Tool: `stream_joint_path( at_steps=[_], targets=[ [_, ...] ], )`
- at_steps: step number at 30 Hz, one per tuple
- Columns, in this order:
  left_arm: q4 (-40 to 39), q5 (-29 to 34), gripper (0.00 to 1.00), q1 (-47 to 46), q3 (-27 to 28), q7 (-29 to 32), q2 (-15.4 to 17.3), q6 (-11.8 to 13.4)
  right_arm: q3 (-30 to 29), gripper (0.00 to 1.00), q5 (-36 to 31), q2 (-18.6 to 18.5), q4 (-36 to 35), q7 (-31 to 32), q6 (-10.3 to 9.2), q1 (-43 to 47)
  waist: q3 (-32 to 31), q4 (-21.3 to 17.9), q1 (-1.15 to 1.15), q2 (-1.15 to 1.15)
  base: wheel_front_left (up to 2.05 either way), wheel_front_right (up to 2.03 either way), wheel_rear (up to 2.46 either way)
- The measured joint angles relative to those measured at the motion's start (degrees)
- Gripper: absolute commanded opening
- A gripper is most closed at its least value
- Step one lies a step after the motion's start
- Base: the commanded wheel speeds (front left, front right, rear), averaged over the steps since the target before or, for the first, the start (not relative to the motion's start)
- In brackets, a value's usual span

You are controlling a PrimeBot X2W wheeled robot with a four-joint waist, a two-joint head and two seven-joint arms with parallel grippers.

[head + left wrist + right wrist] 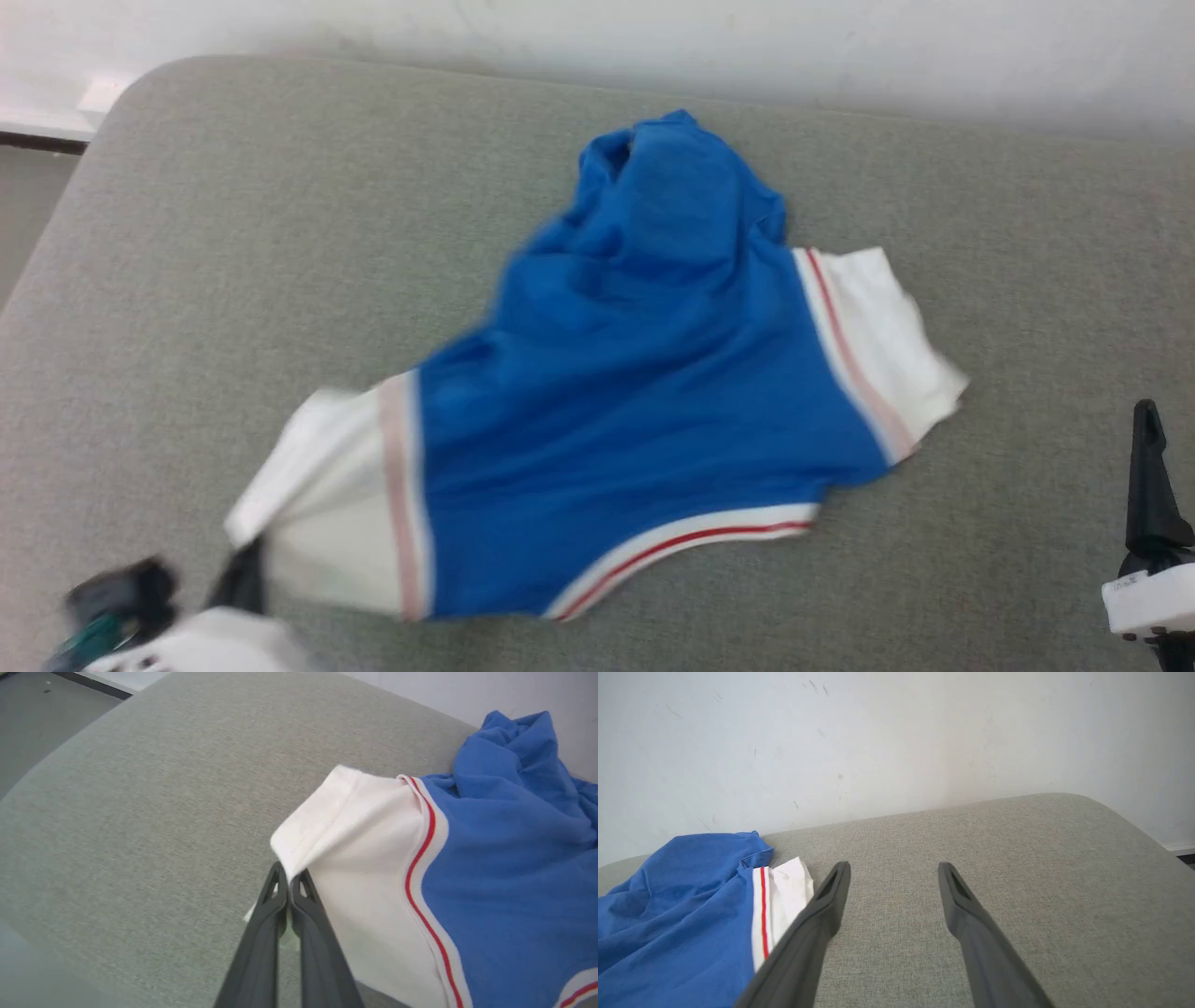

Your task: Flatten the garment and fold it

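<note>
— Grey upholstered surface point(233, 233) under a white wall point(840, 47). What is the left gripper point(290, 871) doing?
— It is pinching the hem of the white sleeve point(355, 826), jaws closed on the cloth, low in the left wrist view. Outward from there, the jersey T-shirt point(644, 373) is lying across the middle of the head view, its blue body bunching toward the top.
— And the right gripper point(894, 870)?
— It is hanging wide and empty, just right of the other sleeve point(784, 891). Flattening is only beginning, I'd judge. No fold is showing.
</note>
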Motion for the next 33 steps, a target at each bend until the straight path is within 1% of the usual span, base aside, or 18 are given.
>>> stream_joint_path(
  at_steps=[2, 4, 5, 7, 10, 15, 19, 21, 25, 33],
  targets=[
    [0.03, 0.26, 0.00, 3.20, 2.72, -1.14, 1.37, 2.68, -0.05, 1.00, -0.18, -0.01, -0.37, 0.46, 0.00, 0.04, -0.03, 0.65, 0.00, 0.00, 0.00, 0.00, 0.00],
    [-0.24, 0.26, 0.00, 5.47, 5.34, -2.61, 1.58, 5.19, -0.01, 1.00, -0.58, 0.00, -0.85, 1.09, 0.00, 0.10, -0.01, 1.32, 0.00, 0.00, 0.00, 0.00, 0.00],
    [-0.43, 0.30, 0.00, 6.19, 6.02, -3.15, 1.78, 5.82, 0.00, 1.00, -0.81, 0.00, -1.13, 1.45, 0.00, 0.11, 0.02, 1.66, 0.00, 0.00, 0.00, 0.00, 0.00],
    [-1.33, 0.51, 0.00, 6.89, 6.57, -4.02, 1.74, 6.20, 0.23, 1.00, -1.63, -0.02, -1.78, 2.25, 0.00, 0.13, 0.12, 2.37, 0.00, 0.00, 0.00, 0.00, 0.00],
    [-3.21, 0.12, 0.00, 6.25, 5.41, -4.63, 0.07, 5.08, 2.13, 1.00, -3.49, -0.04, -3.41, 4.56, -0.01, 0.00, 0.44, 3.38, -0.01, 0.00, 0.00, 0.00, 0.00],
    [-2.96, 0.27, 0.00, 2.55, 1.63, -4.58, -1.98, 3.02, 9.49, 1.00, -8.01, -0.02, -5.43, 12.21, 0.00, -1.87, 1.63, 4.44, 0.00, 0.00, 0.00, 0.00, 0.00],
    [-1.68, 0.27, 0.00, -0.58, -0.60, -4.16, -3.58, 1.67, 14.74, 1.00, -9.33, -2.12, -4.89, 19.18, 0.00, -4.30, 2.73, 5.09, 0.00, 0.00, 0.00, 0.00, 0.00],
    [-0.80, 0.27, 0.00, -1.56, -1.29, -4.16, -4.11, 1.49, 16.72, 1.00, -9.48, -3.53, -4.12, 22.26, 0.00, -5.05, 3.21, 5.50, 0.00, 0.00, 0.00, 0.00, 0.00],
    [0.53, 0.27, 0.00, -2.53, -2.20, -4.16, -4.93, 0.62, 19.20, 1.00, -9.43, -4.97, -2.76, 26.15, 0.00, -5.78, 3.97, 6.52, 0.00, 0.00, 0.00, 0.00, 0.00],
    [1.52, 0.25, 0.00, -2.83, -2.87, -4.17, -5.46, 0.09, 21.15, 1.00, -9.26, -5.98, -0.53, 29.30, 0.00, -6.16, 5.00, 8.28, 0.00, 0.00, 0.00, 0.00, 0.00]
  ],
)
